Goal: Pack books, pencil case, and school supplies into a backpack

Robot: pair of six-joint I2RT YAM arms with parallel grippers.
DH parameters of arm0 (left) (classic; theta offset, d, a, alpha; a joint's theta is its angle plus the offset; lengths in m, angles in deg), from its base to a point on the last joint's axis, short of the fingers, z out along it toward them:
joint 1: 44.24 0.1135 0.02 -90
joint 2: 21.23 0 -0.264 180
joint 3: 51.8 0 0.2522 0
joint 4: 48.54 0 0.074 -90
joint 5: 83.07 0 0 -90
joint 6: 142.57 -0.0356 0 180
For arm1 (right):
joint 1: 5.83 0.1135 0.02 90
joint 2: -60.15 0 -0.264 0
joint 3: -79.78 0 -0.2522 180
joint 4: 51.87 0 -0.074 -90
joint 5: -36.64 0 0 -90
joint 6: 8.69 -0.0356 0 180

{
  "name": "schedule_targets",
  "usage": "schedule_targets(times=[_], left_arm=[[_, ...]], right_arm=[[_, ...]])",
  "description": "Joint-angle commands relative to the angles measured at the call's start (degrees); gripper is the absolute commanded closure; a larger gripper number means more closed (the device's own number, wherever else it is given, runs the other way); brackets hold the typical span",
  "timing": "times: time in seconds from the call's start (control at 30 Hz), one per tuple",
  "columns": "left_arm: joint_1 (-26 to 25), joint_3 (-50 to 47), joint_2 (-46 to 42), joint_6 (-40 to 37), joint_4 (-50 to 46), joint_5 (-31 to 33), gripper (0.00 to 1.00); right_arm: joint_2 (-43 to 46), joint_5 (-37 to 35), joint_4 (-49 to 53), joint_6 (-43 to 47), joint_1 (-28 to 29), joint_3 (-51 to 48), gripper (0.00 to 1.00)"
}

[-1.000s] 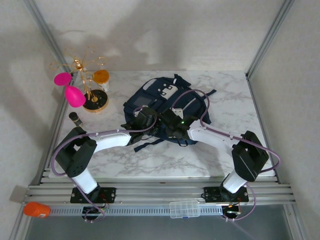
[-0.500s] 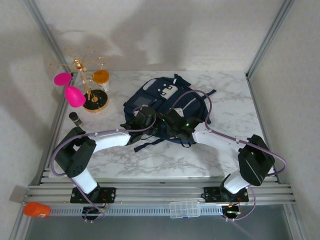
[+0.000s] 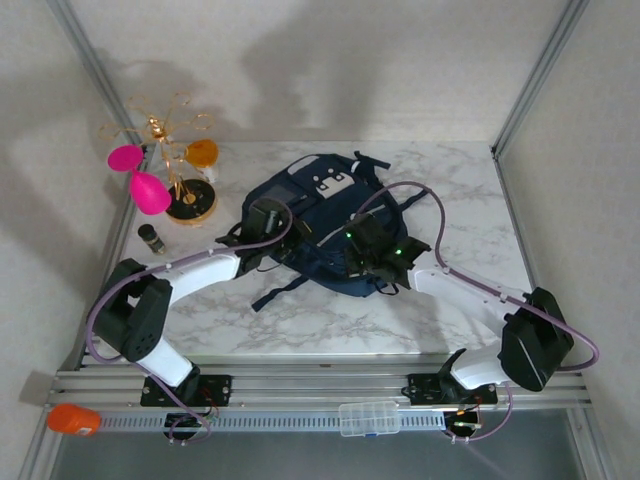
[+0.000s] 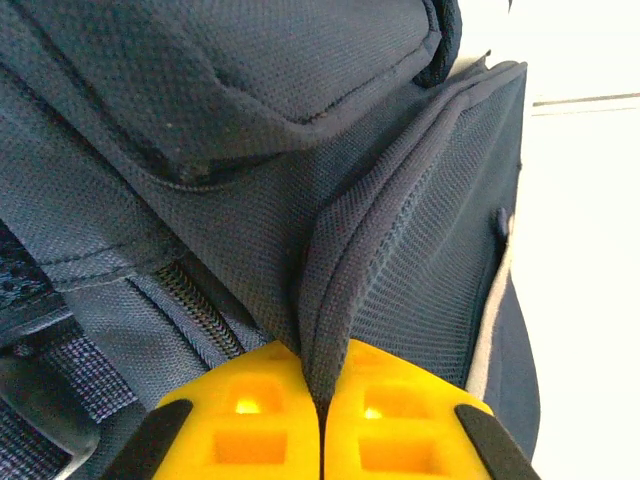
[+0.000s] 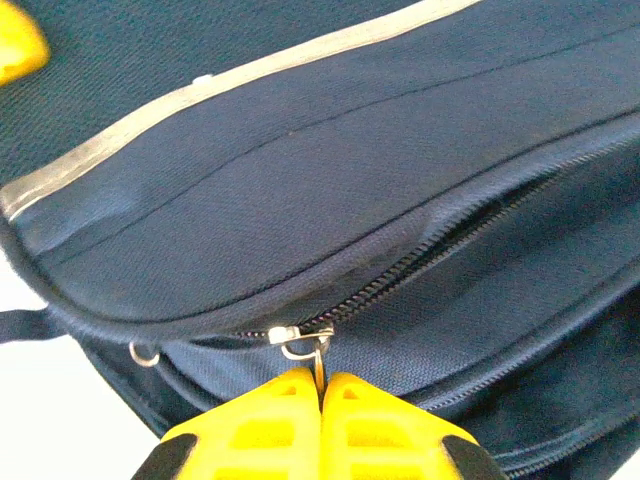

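Observation:
The dark navy backpack (image 3: 318,200) lies flat in the middle of the marble table, white patches facing up. My left gripper (image 3: 266,222) is at its left side, and in the left wrist view its yellow fingers (image 4: 250,420) are shut on a raised fold of backpack fabric (image 4: 340,290). My right gripper (image 3: 365,243) is at the bag's near right edge, shut on the metal zipper pull (image 5: 318,362). To the right of the slider (image 5: 285,335) the zipper (image 5: 440,245) gapes slightly. The books, pencil case and school supplies are out of view.
A gold stand with pink and orange glasses (image 3: 165,175) stands at the back left, with a small dark bottle (image 3: 151,238) in front of it. An orange object (image 3: 72,418) and a clear plastic box (image 3: 368,417) sit by the front rail.
The right jaws have closed on the zipper pull and that arm has swung right. The left gripper has moved back and left with the fabric, and the backpack shifted with it.

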Motion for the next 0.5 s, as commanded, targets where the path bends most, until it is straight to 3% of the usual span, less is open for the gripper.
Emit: schedule_targets(times=[0.0, 0.03, 0.17, 0.3, 0.47], left_arm=[[3.9, 4.0, -1.3, -10.3, -1.7, 0.9, 1.0], [4.0, 4.9, -1.0, -11.0, -2.4, 1.0, 1.0], [3.1, 1.4, -4.0, -6.7, -0.1, -0.4, 0.65], [-1.3, -9.4, -10.5, 8.6, 8.1, 2.5, 0.54], [-9.3, -9.6, -9.2, 19.0, 9.8, 7.4, 0.49]], right_arm=[[-1.4, 2.8, -0.5, 3.0, 1.3, 2.0, 1.0], [-2.0, 4.5, -1.8, 2.6, 1.5, 2.3, 1.0], [-4.2, 4.6, -4.3, -0.5, 2.5, 2.8, 1.0], [-4.3, 4.1, -5.8, -2.1, 2.5, 1.2, 1.0], [-4.5, 3.9, -6.7, -1.9, 2.5, -0.5, 1.0]])
